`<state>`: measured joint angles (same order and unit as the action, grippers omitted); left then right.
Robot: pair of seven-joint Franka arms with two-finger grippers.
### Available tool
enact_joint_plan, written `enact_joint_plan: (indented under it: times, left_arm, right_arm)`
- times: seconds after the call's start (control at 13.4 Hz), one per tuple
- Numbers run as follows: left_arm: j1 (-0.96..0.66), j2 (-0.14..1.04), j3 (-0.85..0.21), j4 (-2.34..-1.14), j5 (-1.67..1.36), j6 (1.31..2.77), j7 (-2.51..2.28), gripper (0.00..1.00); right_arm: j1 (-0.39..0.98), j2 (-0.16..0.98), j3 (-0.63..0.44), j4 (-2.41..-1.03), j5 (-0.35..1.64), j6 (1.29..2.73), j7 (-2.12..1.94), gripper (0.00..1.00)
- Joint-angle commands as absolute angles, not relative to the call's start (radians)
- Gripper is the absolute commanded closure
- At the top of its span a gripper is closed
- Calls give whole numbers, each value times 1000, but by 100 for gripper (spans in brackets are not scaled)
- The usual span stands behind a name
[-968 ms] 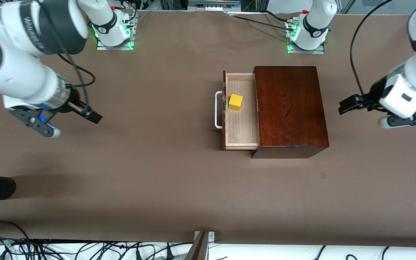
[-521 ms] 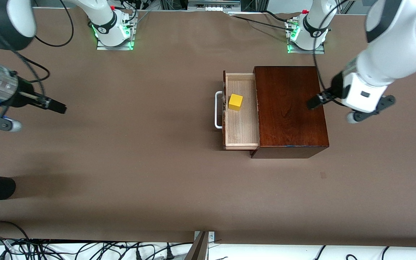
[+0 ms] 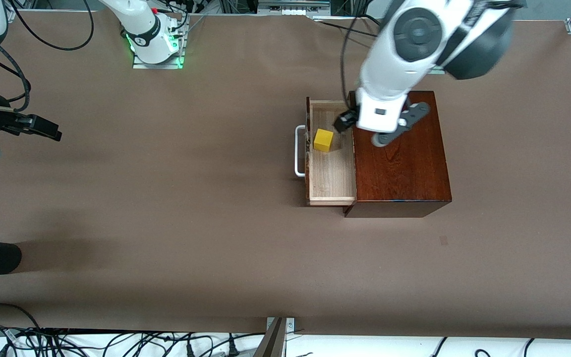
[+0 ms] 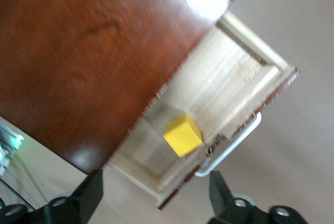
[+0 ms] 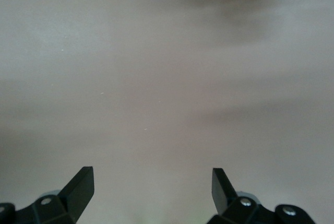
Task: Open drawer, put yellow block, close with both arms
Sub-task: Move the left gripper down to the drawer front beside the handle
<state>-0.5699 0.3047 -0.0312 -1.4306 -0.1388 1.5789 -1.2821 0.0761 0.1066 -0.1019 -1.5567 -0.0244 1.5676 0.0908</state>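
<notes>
Yellow block (image 3: 323,140) is seen lying in the pulled-out drawer (image 3: 331,173), near the handle (image 3: 298,151). Right gripper (image 3: 15,136), jaws spread and empty, has been withdrawn over bare table toward the right arm's end. Left gripper (image 4: 156,195), released, has been swung in over drawer and box (image 3: 398,148) within the last second. Closing is judged the remaining step.
</notes>
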Motion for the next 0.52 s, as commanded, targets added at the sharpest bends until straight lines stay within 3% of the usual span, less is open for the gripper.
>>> enact_joint_plan:
  times: [0.0,0.15,0.3,0.45]
  left_arm:
    - [-665,435,-14,-1307,-149,1555,-1431,85]
    - [-712,515,-14,-1235,-147,1557,-1517,87]
    - [-742,595,-12,-1149,-147,1559,-1595,100]
    - [-767,679,-11,-1062,-146,1560,-1685,100]
  right_arm:
    - [48,72,-63,-1577,-46,1585,68,0]
    - [48,72,-63,-1575,-45,1582,67,0]
    - [48,72,-63,-1568,-41,1577,67,0]
    - [48,72,-64,-1563,-35,1575,67,0]
